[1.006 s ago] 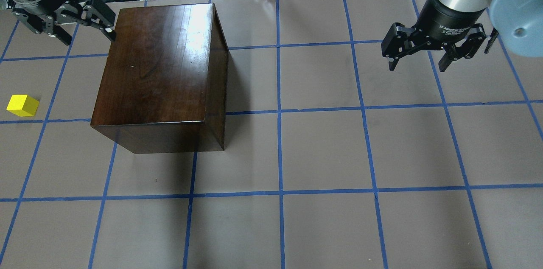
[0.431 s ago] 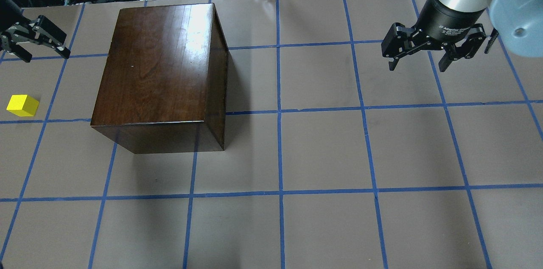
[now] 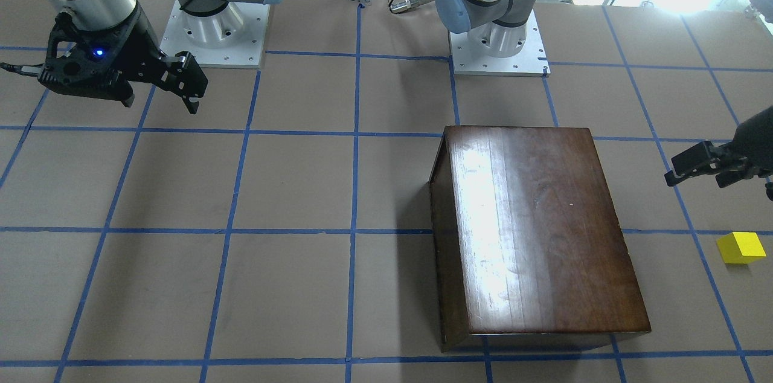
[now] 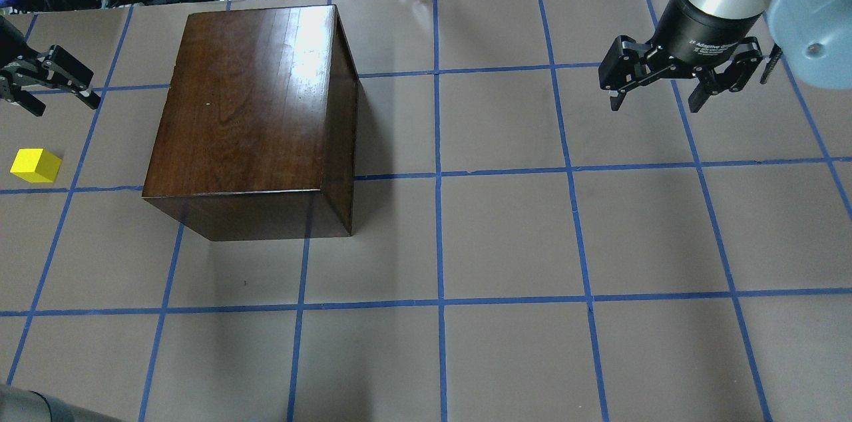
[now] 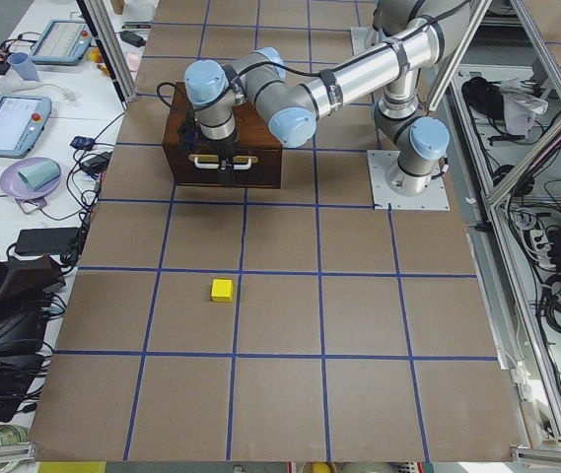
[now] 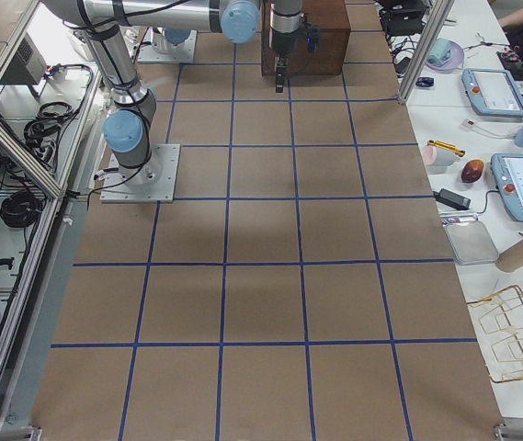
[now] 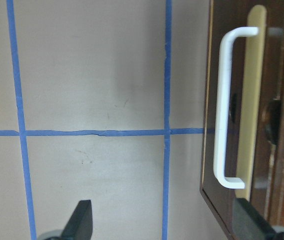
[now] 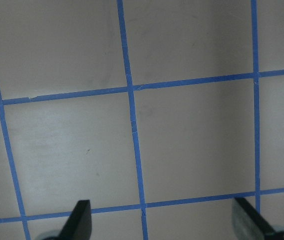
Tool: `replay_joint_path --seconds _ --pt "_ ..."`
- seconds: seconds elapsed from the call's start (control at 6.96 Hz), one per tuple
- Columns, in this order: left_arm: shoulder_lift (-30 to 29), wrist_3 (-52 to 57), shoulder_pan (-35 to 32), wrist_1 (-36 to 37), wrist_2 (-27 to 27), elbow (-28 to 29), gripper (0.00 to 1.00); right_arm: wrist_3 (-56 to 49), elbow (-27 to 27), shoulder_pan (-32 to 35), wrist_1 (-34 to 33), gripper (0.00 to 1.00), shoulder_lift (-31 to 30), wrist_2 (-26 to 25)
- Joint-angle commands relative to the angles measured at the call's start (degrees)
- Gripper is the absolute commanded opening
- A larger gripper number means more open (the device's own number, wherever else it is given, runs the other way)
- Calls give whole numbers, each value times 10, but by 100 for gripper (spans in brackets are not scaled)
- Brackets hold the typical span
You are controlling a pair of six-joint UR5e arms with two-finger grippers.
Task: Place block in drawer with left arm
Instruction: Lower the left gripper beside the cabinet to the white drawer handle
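Block [image 4: 34, 165]: judged rigid, light, plain-faced; best pinched squarely across two opposite side faces. Left gripper [image 4: 63, 104] spread open, empty, not yet over it.

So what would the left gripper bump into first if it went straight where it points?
Likely the bare table: the left gripper points down at it. One fingertip looks close to the drawer front and might graze that; depth is unclear.

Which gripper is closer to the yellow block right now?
The left gripper, on the same side of the box as the block; the right gripper hangs far off on the other side.
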Motion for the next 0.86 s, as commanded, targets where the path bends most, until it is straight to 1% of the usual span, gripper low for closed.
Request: replay_joint_path --seconds 0.0,0.14,0.29,0.57,0.72 --pt "-18 3 12 3 -68 -4 100 0 0 0 0 100 0 1" --pt "-27 19 27 3 -86 -6 100 0 0 0 0 100 0 1" --pt "-35 56 32 3 -121 -9 100 0 0 0 0 100 0 1" --pt "-47 52 32 6 -173 -17 100 0 0 0 0 100 0 1" --pt "-51 51 32 8 -194 -32 100 0 0 0 0 100 0 1"
